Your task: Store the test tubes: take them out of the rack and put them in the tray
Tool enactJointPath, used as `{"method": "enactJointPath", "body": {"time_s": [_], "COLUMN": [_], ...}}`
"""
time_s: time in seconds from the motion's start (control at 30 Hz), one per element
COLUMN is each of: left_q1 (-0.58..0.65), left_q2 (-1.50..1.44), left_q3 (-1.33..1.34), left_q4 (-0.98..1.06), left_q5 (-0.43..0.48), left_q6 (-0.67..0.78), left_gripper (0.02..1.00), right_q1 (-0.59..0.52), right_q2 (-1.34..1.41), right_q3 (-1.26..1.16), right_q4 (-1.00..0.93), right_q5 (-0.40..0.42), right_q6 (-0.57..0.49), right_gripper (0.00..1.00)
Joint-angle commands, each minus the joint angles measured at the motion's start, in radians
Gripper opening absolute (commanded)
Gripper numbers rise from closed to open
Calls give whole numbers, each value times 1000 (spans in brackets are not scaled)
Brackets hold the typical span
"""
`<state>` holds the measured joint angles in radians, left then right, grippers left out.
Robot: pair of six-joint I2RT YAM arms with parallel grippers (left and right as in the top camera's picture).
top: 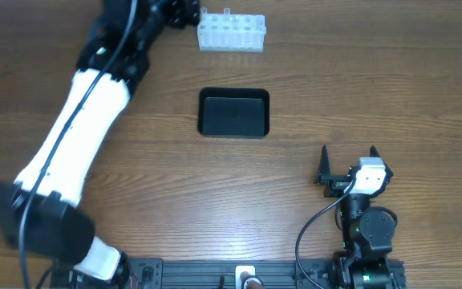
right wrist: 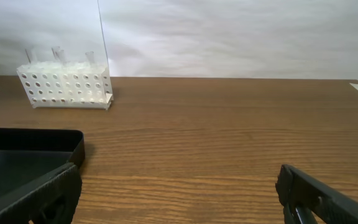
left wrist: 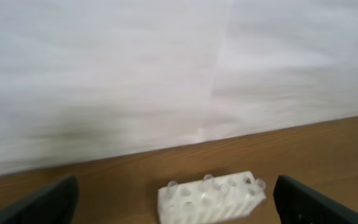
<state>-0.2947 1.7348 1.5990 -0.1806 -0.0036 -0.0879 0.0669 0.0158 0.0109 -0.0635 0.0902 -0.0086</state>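
A white perforated rack [top: 231, 33] stands at the far edge of the table with a few clear test tubes [right wrist: 56, 53] sticking up from it. Nearer the middle, the black tray [top: 233, 113] has no tubes in it. My left gripper [left wrist: 176, 183] hovers above and just in front of the rack [left wrist: 210, 198], open wide with nothing between its fingers [left wrist: 42, 204]. My right gripper [top: 348, 166] rests low at the near right, open, well away from the rack [right wrist: 64, 84] and the tray [right wrist: 23, 155].
The wooden table ends at a white wall just behind the rack. Bare wood lies between the tray and my right gripper. A thin cable [right wrist: 99, 37] hangs down beside the rack.
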Motion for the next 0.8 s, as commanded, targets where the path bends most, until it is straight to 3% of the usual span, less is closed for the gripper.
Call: {"method": "enactJointPath", "body": {"time_s": [0.03, 0.2, 0.47, 0.8], "left_q1": [-32, -35, -72, -86], "left_q2": [124, 219, 358, 486], "left_q3": [101, 137, 235, 364], "left_q4": [-17, -16, -89, -136], "left_q5": [-43, -60, -225, -243], "left_q6": [-71, -93, -183, -213], "left_gripper": [998, 996, 996, 996], "right_q1": [-3, -3, -3, -3], "right_q2": [-9, -9, -9, -9], "right_q3": [-6, -6, -6, -6], "right_q4": [-1, -1, -1, -1], "right_q5": [15, 16, 16, 16], "right_q6": [-8, -8, -8, -8], "right_gripper": [993, 993, 993, 991]}}
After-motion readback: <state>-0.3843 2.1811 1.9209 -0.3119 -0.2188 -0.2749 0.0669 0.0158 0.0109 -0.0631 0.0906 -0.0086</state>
